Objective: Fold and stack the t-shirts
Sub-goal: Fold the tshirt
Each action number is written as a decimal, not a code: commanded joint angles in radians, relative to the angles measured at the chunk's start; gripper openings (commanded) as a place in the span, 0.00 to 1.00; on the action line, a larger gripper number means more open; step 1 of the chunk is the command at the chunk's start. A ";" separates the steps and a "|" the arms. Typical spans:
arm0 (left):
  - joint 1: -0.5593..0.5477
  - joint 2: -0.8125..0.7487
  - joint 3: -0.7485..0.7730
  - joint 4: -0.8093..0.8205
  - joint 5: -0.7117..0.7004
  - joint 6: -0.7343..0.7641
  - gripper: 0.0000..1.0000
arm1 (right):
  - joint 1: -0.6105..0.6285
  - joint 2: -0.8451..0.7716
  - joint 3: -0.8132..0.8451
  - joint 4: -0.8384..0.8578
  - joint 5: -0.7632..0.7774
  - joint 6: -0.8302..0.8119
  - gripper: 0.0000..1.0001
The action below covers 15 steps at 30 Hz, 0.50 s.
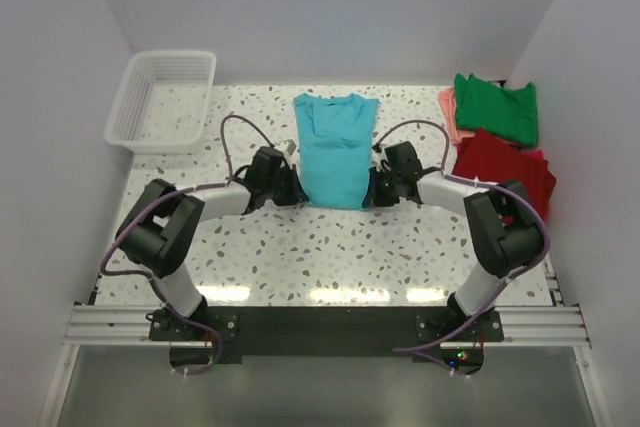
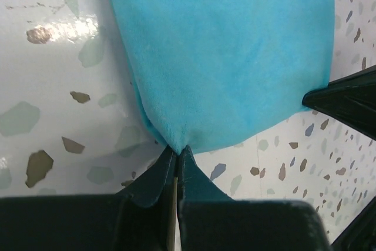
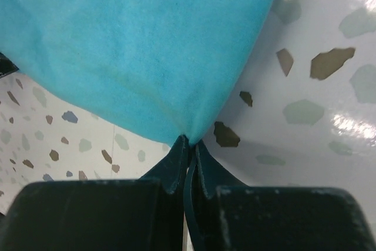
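A turquoise t-shirt [image 1: 335,147] lies flat in the middle of the table, sleeves folded in, collar at the far end. My left gripper [image 1: 297,190] is shut on its near left hem corner; in the left wrist view the cloth [image 2: 229,57] bunches into the closed fingertips [image 2: 178,150]. On the other side my right gripper [image 1: 374,190] is shut on the near right hem corner, the cloth [image 3: 135,45] pinched at its tips [image 3: 189,141]. A green t-shirt [image 1: 497,107], a red one [image 1: 503,169] and a salmon-pink one [image 1: 450,112] lie piled at the right.
A white lattice basket [image 1: 163,99] stands at the far left corner of the speckled table [image 1: 330,247]. Walls close in on the left, far and right sides. The opposite gripper's dark finger [image 2: 346,101] shows at the right edge of the left wrist view.
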 commanded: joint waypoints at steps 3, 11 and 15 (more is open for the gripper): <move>-0.098 -0.127 -0.006 -0.175 -0.213 0.070 0.00 | 0.074 -0.121 -0.103 -0.006 0.007 0.017 0.00; -0.151 -0.289 -0.131 -0.295 -0.339 0.012 0.00 | 0.164 -0.286 -0.207 -0.058 0.096 0.076 0.00; -0.152 -0.439 -0.197 -0.309 -0.351 -0.005 0.00 | 0.174 -0.393 -0.228 -0.112 0.126 0.102 0.00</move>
